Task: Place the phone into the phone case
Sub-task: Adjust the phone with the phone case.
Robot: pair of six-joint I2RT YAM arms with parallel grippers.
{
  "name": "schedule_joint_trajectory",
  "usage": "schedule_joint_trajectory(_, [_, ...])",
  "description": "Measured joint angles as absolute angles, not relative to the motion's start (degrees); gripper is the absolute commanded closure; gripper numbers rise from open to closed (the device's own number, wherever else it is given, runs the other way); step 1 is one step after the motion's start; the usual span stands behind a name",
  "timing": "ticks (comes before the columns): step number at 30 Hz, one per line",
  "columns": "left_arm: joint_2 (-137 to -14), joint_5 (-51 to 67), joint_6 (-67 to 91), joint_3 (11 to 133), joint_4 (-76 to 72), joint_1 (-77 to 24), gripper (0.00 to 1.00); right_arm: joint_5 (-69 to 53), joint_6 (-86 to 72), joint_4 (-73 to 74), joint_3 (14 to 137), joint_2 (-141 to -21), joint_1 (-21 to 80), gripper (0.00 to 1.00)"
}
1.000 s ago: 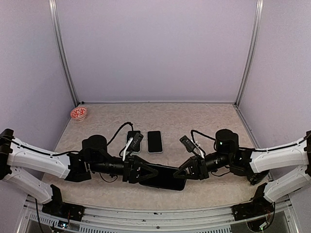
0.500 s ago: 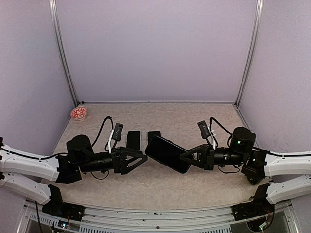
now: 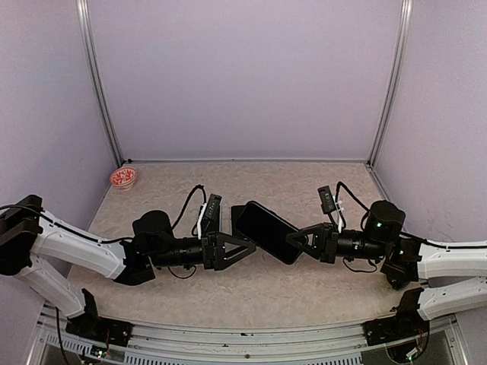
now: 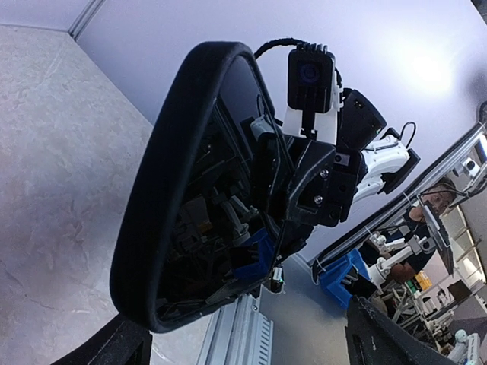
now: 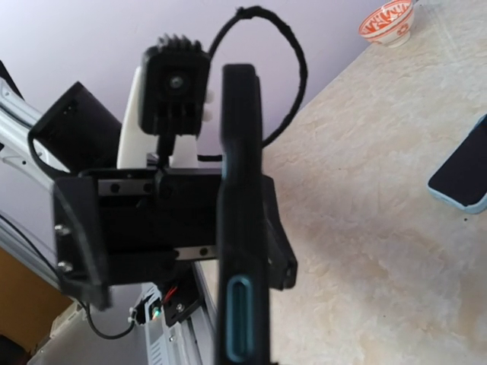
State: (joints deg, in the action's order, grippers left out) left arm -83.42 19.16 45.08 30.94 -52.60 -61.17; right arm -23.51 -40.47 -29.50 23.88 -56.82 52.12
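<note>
Top external: phone (image 3: 265, 230), seemingly seated in black case (image 4: 144, 220), hangs mid-table, its near-right end pinched by right gripper (image 3: 298, 242), long axis slanting far-left; left gripper (image 3: 240, 249), jaws wide and empty, sits just beside its left edge.

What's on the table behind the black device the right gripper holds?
A blue-rimmed phone on the table; from above only its corner shows, the rest covered.

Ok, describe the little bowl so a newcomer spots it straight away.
On the beige speckled table, go to the far left corner, at the foot of the metal frame post. The small round bowl, white with red pattern, sits there alone; the dark flat phone lying mid-table is rectangular.
</note>
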Motion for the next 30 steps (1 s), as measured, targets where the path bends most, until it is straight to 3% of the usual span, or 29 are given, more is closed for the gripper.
schedule_joint_trajectory(7, [-88.29, 20.51, 46.48, 32.69, -57.54, -61.14, 0.36, -23.05, -41.08, -29.43, 22.72, -55.18, 52.12, 1.00])
schedule_joint_trajectory(14, [-90.41, 21.19, 47.48, 33.26, -61.10, -60.64, 0.72, -23.24, -41.87, -30.13, 22.31, -55.16, 52.12, 1.00])
schedule_joint_trajectory(19, [-90.98, 21.30, 48.25, 33.26, -61.87, -60.12, 0.91, -23.29, -42.68, -32.03, 21.71, -54.87, 52.12, 1.00])
schedule_joint_trajectory(22, [-90.98, 22.09, 48.90, 33.28, -63.64, -60.07, 0.95, -23.64, -43.03, -33.06, 21.50, -54.28, 52.12, 1.00])
schedule_joint_trajectory(30, [-90.80, 23.35, 49.06, 33.26, -65.34, -60.12, 0.94, -24.08, -44.10, -34.46, 21.10, -53.65, 52.10, 1.00])
